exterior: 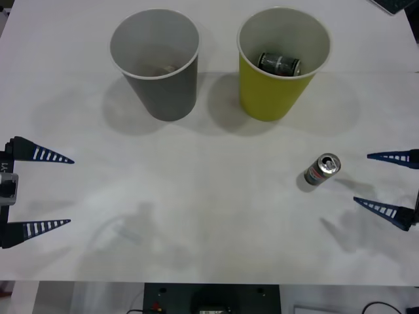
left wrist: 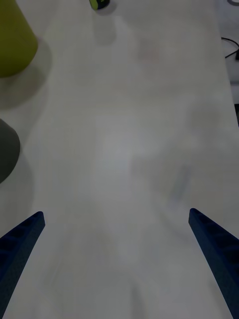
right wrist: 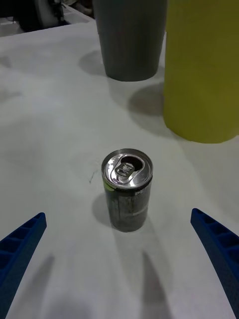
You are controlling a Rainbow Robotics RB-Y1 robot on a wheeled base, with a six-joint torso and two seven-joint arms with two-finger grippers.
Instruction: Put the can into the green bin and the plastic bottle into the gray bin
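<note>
The can [exterior: 322, 170] stands upright on the white table at the right, silver top with pull tab up; the right wrist view shows it [right wrist: 127, 192] close ahead. My right gripper [exterior: 361, 178] is open at the right edge, just right of the can, fingers apart and not touching it. The green bin [exterior: 283, 62] stands at the back right with a darker can [exterior: 279, 63] lying inside. To its left stands the gray bin [exterior: 156, 62], with a pale unclear shape at its bottom; I cannot tell if that is the plastic bottle. My left gripper [exterior: 72, 191] is open at the left edge.
Both bins [right wrist: 201, 75] [right wrist: 132, 40] rise beyond the can in the right wrist view. The white table [exterior: 196, 196] stretches bare between the grippers. Its front edge runs along the bottom of the front view.
</note>
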